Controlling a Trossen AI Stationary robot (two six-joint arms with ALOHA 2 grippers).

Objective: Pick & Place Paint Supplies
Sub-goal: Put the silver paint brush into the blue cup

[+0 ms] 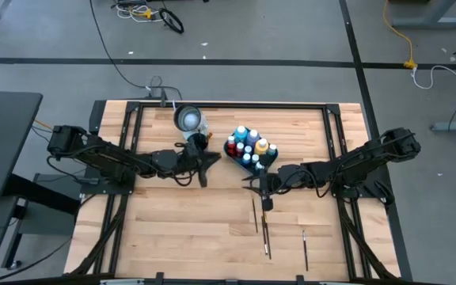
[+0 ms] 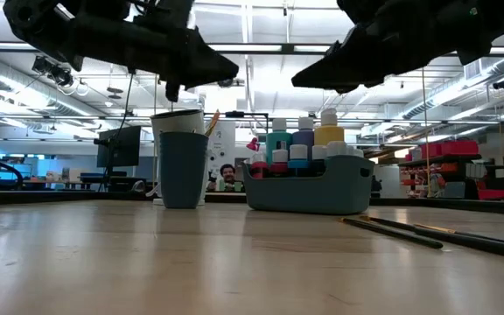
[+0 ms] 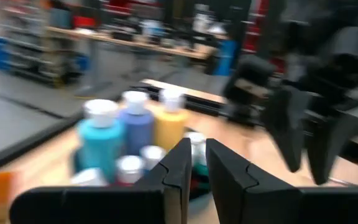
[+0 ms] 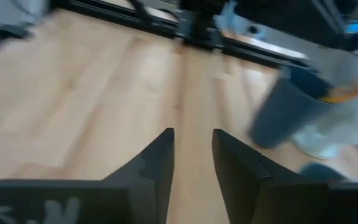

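Several paint bottles [image 1: 248,145] with pale caps stand upright in a teal tray [image 2: 309,194] at the table's middle; they also show in the left wrist view [image 3: 135,127]. Four thin brushes [image 1: 254,214] [image 1: 265,234] [image 1: 305,248] lie flat on the table nearer the front. My left gripper [image 1: 214,158] hovers left of the tray, slightly open and empty, pointing at the bottles. My right gripper [image 1: 249,179] hovers just in front of the tray, above the table, open and empty.
A dark blue cup [image 2: 183,168] with a wood-coloured stick [image 2: 212,122] in it stands left of the tray, and a pale cup [image 1: 188,119] stands behind it. A dark metal frame [image 1: 228,104] runs along the table's edges. Bare wood lies at the front left.
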